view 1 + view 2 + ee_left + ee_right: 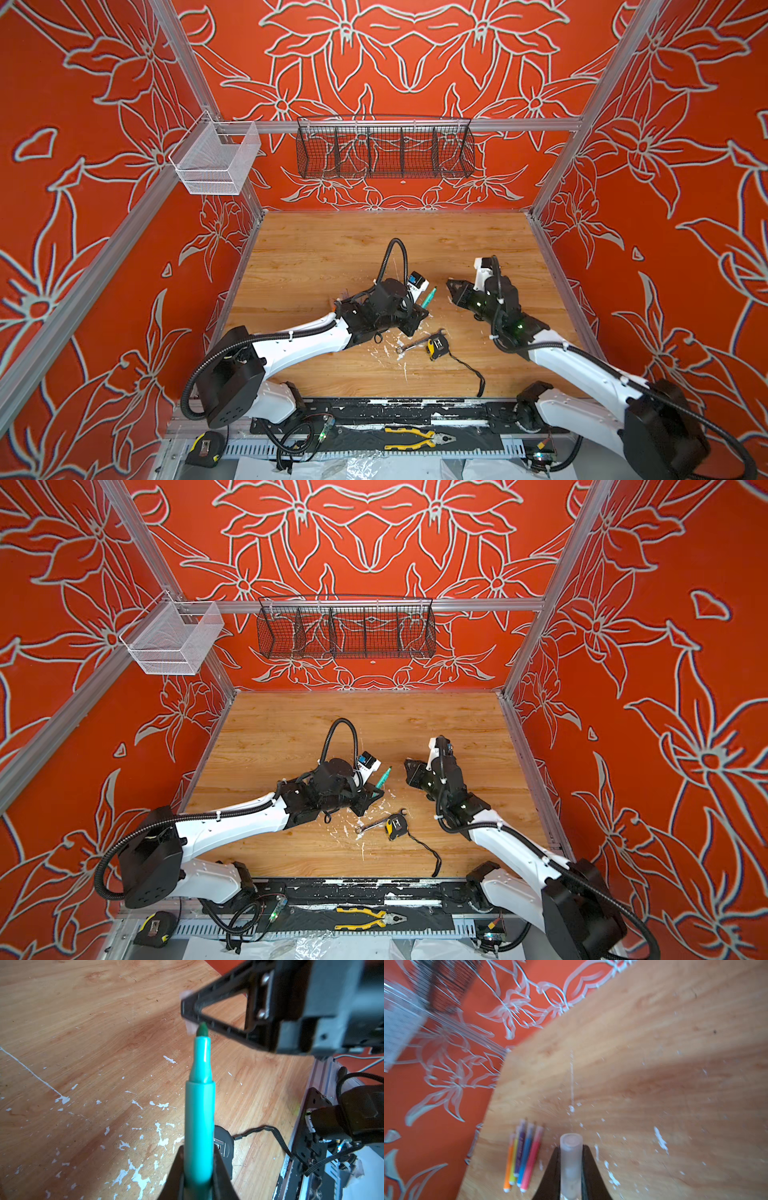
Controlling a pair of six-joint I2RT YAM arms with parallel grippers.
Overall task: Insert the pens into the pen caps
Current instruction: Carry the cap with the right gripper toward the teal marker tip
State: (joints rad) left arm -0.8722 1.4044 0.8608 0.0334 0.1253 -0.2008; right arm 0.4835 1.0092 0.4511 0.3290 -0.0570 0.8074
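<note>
1. The green pen (pixel 199 1115) is clenched in the left jaws by the rear of its barrel. It is uncapped, with its dark felt tip bare and pointing away from the jaws.
2. In both top views the green pen (pixel 429 297) (pixel 384 777) is raised off the table (pixel 311 257) and slants up toward the right jaws. A small gap shows between its tip and them.
3. The right jaws are clenched on a pen cap (pixel 571 1163), a whitish translucent tube that sticks out past the jaw tips with its round end facing outward.
4. In the left wrist view the same cap shows only as a pale blur (pixel 190 1028) at the tip of the right jaws, right beside the pen's felt tip.
5. Five more pens lie side by side and touching on the table, off to one side of the right jaws near the table's edge by the orange wall: orange (pixel 508 1167), yellow (pixel 513 1159), purple (pixel 520 1147), blue (pixel 526 1157) and pink (pixel 532 1163). The blur hides whether they are capped.
6. A silver wrench (pixel 415 344) and a yellow-and-black tape measure (pixel 437 344) lie together on the table, just beyond the left jaws on the robot's base side.
7. White paint flecks (pixel 160 1136) speckle the table under both jaws.
8. Well beyond both jaws, a black wire basket (pixel 384 151) hangs on the back wall.
</note>
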